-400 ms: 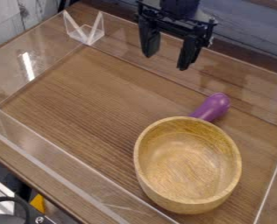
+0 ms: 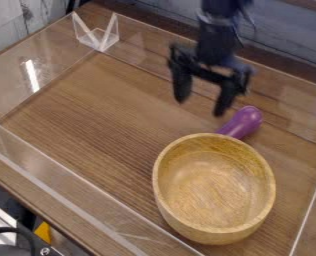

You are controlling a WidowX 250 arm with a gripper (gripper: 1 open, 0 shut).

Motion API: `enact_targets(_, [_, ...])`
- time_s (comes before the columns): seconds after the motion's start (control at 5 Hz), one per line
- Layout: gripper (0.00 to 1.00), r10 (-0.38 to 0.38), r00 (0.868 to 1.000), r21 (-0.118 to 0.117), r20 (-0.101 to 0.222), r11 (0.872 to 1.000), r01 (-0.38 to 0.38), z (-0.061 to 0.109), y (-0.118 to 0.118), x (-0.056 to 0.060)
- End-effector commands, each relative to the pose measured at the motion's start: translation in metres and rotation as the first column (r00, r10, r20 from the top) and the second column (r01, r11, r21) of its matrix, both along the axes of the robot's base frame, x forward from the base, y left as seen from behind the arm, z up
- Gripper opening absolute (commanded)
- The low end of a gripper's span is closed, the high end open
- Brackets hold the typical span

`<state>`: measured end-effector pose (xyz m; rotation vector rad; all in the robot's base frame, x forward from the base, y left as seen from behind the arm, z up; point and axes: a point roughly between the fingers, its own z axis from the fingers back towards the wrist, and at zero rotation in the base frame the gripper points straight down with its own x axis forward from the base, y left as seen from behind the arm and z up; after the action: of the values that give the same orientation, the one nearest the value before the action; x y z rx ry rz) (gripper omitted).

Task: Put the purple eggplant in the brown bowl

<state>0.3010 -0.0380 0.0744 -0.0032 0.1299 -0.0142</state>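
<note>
A small glossy purple eggplant [image 2: 242, 121] lies on the wooden table just beyond the far rim of the brown bowl [image 2: 214, 232], a large round light-brown wooden bowl at the front right. My black gripper [image 2: 205, 98] points down, open, with nothing between its fingers. It hangs just left of the eggplant and above the table, its right finger close to the eggplant's near end. The eggplant's stem end is not discernible.
Clear acrylic walls [image 2: 41, 70] fence the wooden tabletop [image 2: 94, 130] on the left, back and front. A small clear acrylic stand [image 2: 97, 32] sits at the back left corner.
The gripper has come down and toward the front right, from the back edge to just beside the eggplant. It stays open. Eggplant and bowl have not moved.
</note>
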Motion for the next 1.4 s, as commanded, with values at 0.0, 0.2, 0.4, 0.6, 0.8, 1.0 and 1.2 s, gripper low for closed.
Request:
enact_targets(0.0, [1.0,0.014,0.996,0.002,0.083,1.0,-0.014,0.015,-0.015,0.03])
enact_targets(0.2, [1.0,0.015,0.995,0.006,0.095,1.0,-0.016,0.011,-0.017,0.042])
enact_targets(0.4, [1.0,-0.02,0.995,0.009,0.097,1.0,0.02,0.011,-0.031,0.051])
enact_targets(0.6, [1.0,-0.051,0.994,0.014,0.096,0.999,0.05,0.011,-0.046,0.059])
enact_targets(0.8, [1.0,-0.067,0.994,0.023,0.083,0.998,0.066,-0.006,-0.049,0.055])
enact_targets(1.0, [1.0,-0.091,0.993,0.047,0.076,0.995,0.087,-0.023,-0.05,0.05])
enact_targets(1.2, [1.0,-0.081,0.993,0.058,0.083,0.995,0.076,-0.034,-0.037,0.056])
